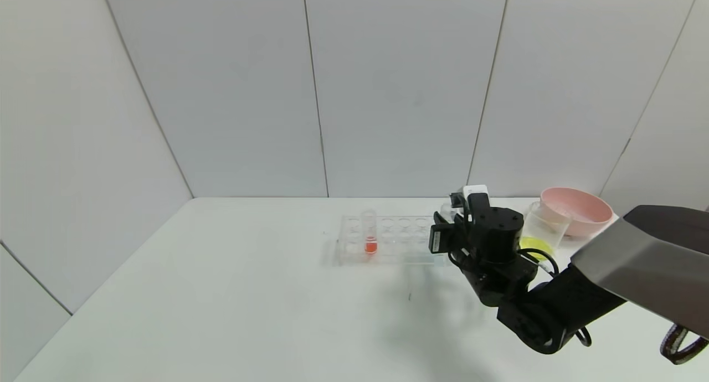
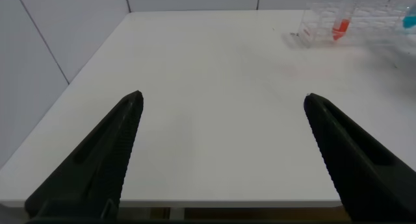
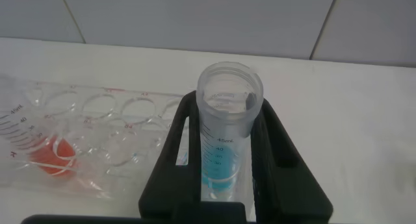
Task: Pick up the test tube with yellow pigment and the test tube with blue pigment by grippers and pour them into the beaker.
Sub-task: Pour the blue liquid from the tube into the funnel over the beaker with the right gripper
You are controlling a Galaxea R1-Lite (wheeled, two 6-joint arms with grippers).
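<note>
Head view: I am watching the right gripper (image 1: pixel 451 218) working at the right end of the rack (image 1: pixel 388 241), its fingers hidden behind the wrist here. The beaker (image 1: pixel 543 230) beside the pink bowl (image 1: pixel 576 209) is already showing yellow liquid, so I judge the yellow pour done. I am not finding the test tube with yellow pigment in any view. An orange-red tube (image 1: pixel 370 232) is standing in the rack.

Left wrist view: I am seeing the left gripper (image 2: pixel 221 130) spread wide and empty over bare table (image 2: pixel 208 87), well apart from the rack.

Right wrist view: I am seeing the right fingers pinching the test tube with blue pigment (image 3: pixel 224 130) upright beside the rack.

Remaining: I am judging the blue pour into the beaker not yet done.
</note>
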